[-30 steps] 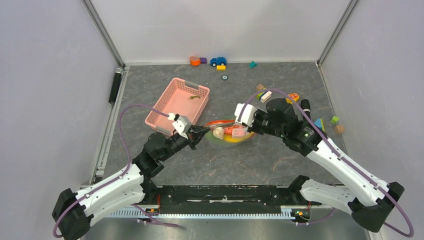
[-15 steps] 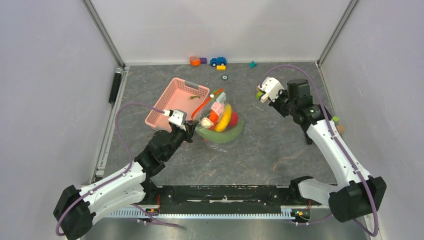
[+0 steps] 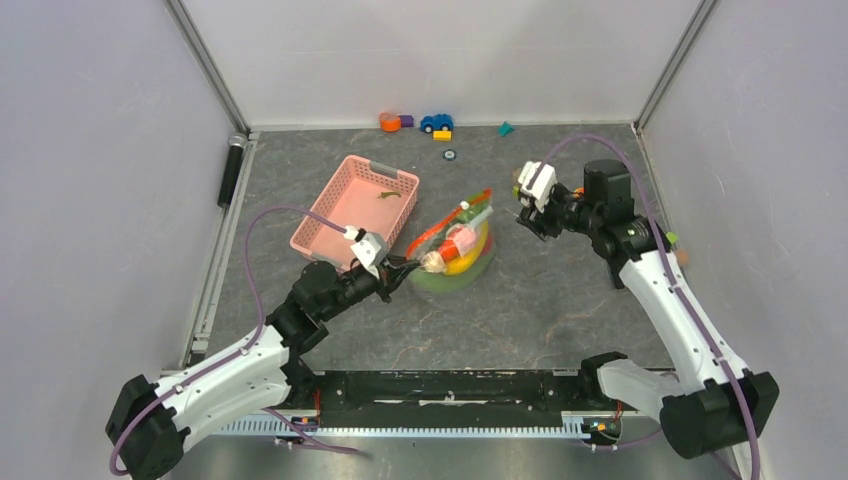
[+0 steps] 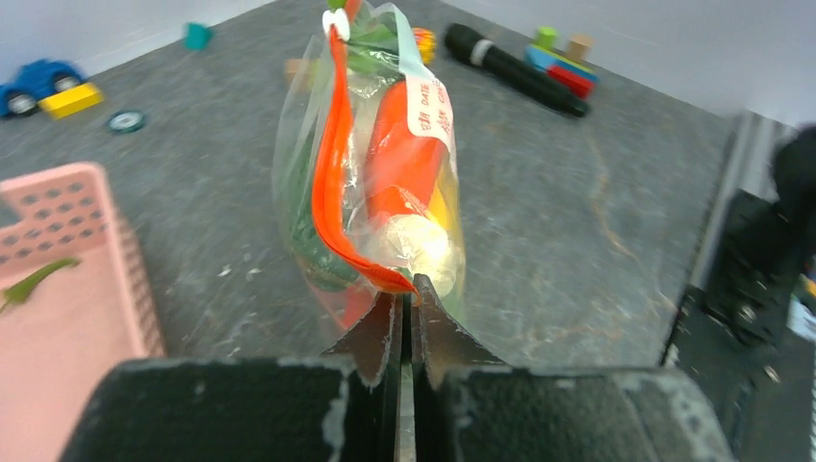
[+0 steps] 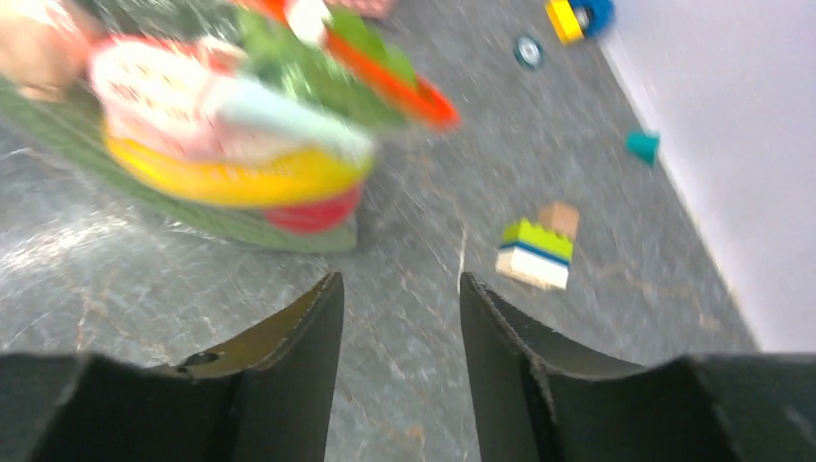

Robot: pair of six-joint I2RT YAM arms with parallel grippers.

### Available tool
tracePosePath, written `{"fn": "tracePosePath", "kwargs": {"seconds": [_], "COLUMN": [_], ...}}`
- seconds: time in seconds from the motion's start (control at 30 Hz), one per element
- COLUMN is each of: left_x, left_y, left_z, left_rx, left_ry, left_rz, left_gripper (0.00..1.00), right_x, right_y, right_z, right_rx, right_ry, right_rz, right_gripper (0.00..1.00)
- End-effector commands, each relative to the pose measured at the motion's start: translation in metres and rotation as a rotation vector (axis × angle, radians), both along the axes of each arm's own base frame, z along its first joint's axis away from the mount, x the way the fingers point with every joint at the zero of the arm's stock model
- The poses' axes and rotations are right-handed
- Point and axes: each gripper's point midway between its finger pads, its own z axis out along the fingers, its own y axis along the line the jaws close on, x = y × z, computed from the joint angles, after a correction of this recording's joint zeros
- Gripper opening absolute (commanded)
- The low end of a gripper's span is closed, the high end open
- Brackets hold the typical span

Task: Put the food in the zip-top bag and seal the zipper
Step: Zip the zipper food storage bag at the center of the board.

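The zip-top bag [image 3: 458, 252] lies mid-table, holding the food: an orange carrot [image 4: 399, 159], a white mushroom [image 4: 420, 246], a yellow banana [image 5: 241, 178], a green cucumber [image 4: 306, 229] and a red tomato [image 5: 313, 214]. The orange-red zipper [image 4: 332, 183] runs as one line away from my left gripper [image 4: 405, 289] to a white slider [image 4: 335, 19] at the far end. The left gripper [image 3: 405, 268] is shut on the near end of the bag's mouth. My right gripper [image 5: 399, 284] hangs open and empty, right of the bag and apart from it [image 3: 525, 218].
A pink basket [image 3: 355, 205] with a small green piece inside stands left of the bag. Blocks and a blue car [image 3: 436, 122] line the back wall. A green-and-white block [image 5: 535, 252] and a teal block [image 5: 642, 146] lie near my right gripper. A black cylinder [image 3: 231, 170] lies far left.
My right gripper has let go of the bag, drawn back to the right and opened. The bag's far end swung toward the back. The left gripper kept its hold.
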Motion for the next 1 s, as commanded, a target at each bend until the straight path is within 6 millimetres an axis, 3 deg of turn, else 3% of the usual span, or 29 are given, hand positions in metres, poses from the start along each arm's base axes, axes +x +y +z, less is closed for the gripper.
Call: {"fn": "tracePosePath", "kwargs": {"seconds": [0.0,0.27,0.4,0.63,0.8,0.97], "left_x": [-0.039,-0.04,-0.038,-0.051,-0.039,-0.031], "left_y": [-0.026,-0.032,-0.034,-0.036,-0.029,-0.026], "left_z": [0.04,0.046,0.046,0.04,0.042,0.04], "left_rx": [-0.006,0.021,0.032,0.112,0.112,0.141], "left_ry": [-0.136,-0.154,-0.148,-0.165,-0.168,-0.167], "left_rz": [-0.29,-0.329,-0.335,-0.429,-0.343,-0.305], "left_gripper": [0.02,0.02,0.02,0.02,0.02,0.02], "right_x": [-0.047,-0.082,-0.077,-0.06,-0.057,-0.054], "right_y": [0.044,0.061,0.06,0.068,0.064,0.059], "right_z": [0.02,0.024,0.009,0.005,-0.004,-0.011], "right_rx": [0.133,0.111,0.069,0.017,-0.025,-0.05], "right_ry": [-0.095,-0.185,-0.143,-0.087,-0.051,-0.052], "right_rz": [0.338,0.474,0.447,0.477,0.466,0.438], "right_gripper": [0.57,0.64,0.62,0.6,0.34,0.22]}}
